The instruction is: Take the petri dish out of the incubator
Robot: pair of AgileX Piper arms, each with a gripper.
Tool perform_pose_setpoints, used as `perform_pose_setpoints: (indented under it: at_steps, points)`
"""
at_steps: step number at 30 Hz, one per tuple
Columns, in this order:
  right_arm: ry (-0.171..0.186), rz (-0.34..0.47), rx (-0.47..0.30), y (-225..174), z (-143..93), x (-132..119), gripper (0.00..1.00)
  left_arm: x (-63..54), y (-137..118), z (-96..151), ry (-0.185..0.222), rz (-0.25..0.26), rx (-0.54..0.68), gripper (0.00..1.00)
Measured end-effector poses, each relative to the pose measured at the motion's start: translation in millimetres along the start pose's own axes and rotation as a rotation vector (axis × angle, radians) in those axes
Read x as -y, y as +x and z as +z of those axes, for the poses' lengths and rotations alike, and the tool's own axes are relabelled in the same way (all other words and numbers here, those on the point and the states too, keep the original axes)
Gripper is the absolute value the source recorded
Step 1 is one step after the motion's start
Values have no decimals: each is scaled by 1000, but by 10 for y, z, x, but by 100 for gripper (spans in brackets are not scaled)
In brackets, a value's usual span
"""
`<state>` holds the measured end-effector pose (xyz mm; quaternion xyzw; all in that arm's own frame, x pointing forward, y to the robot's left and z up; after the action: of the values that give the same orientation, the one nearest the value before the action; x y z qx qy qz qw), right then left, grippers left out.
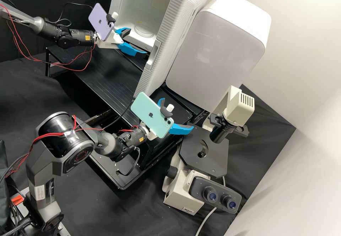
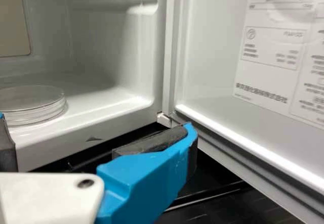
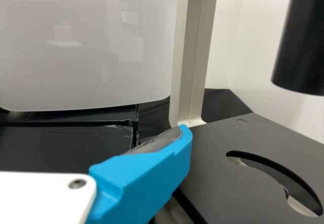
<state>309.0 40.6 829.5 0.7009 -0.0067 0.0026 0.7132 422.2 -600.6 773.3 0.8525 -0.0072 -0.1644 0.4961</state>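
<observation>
Closest to me, the right arm's grey shoulder (image 1: pixel 64 143) sits low over the black surface (image 1: pixel 32 87). Farther back, the petri dish (image 2: pixel 30 102) lies flat on the white floor of the incubator (image 1: pixel 133 1), just behind the chamber's front lip. My left jaws hang right outside that opening, spread wide and holding nothing, above the black tray (image 1: pixel 106 76). The incubator door (image 1: pixel 174 30) stands swung open beside them, in front of a second white cabinet (image 1: pixel 220 48). My right jaws, also parted and empty, hover by the door's lower edge, just beside the black stage (image 3: pixel 243 163) of the microscope (image 1: pixel 199 190).
</observation>
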Motion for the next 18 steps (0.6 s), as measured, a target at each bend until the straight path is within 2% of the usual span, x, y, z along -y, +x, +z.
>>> perform_pose_setpoints:
  at_steps: [9, 12, 18]
  points:
    - [0, 0, 0, 0, 0, 0, 100, -27, 137, -84, -35, 2, -64, 100]
    - [0, 0, 0, 0, 0, 0, 100, -89, 151, -131, -41, 9, -77, 100]
    - [0, 0, 0, 0, 0, 0, 100, -205, 193, -257, -79, 46, -122, 100]
